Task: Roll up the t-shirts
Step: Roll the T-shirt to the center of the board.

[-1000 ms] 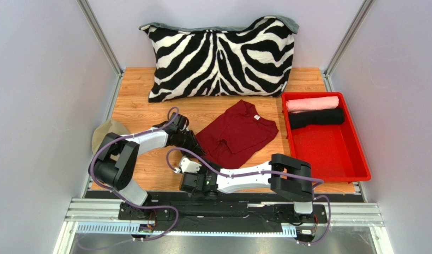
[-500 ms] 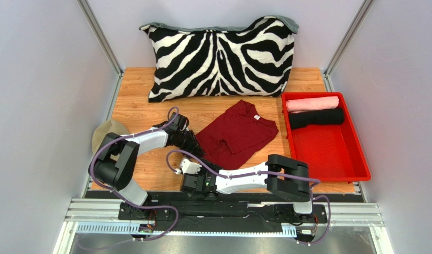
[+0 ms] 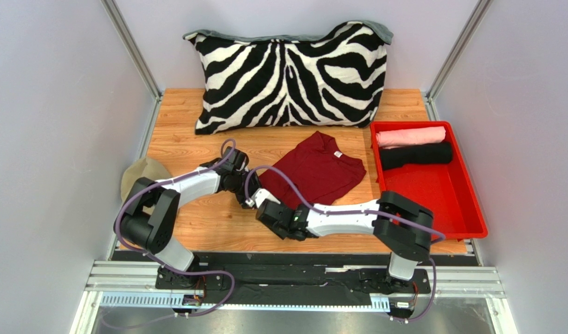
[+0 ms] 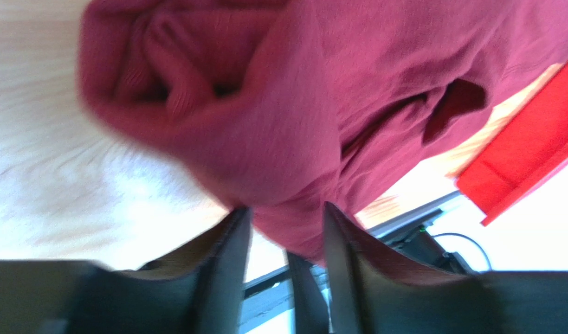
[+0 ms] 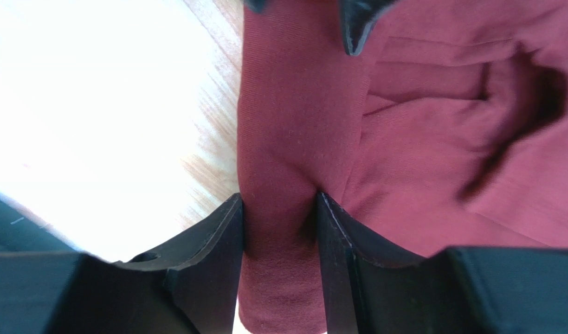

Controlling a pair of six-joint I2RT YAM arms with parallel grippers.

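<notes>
The maroon t-shirt (image 3: 315,170) lies on the wooden table, and its near-left edge is rolled into a thick fold (image 5: 287,139). My left gripper (image 3: 250,189) is at the left end of that fold. In the left wrist view the bunched cloth (image 4: 266,139) fills the gap between its fingertips (image 4: 232,229). Just nearer, my right gripper (image 3: 267,209) is shut on the same rolled edge, which is pinched between both black fingers (image 5: 231,229). A pale pink rolled t-shirt (image 3: 410,135) and a black one (image 3: 416,154) lie in the red tray (image 3: 440,209).
A zebra-striped pillow (image 3: 290,73) leans against the back wall. A khaki cap (image 3: 142,172) sits at the table's left edge, behind the left arm. The red tray fills the right side. Both arms cross low over the table's near half.
My right arm has turned at the shirt's near-left edge and closed on the rolled fold. The left gripper stayed at the fold. The shirt's near corner is now hidden under my right arm.
</notes>
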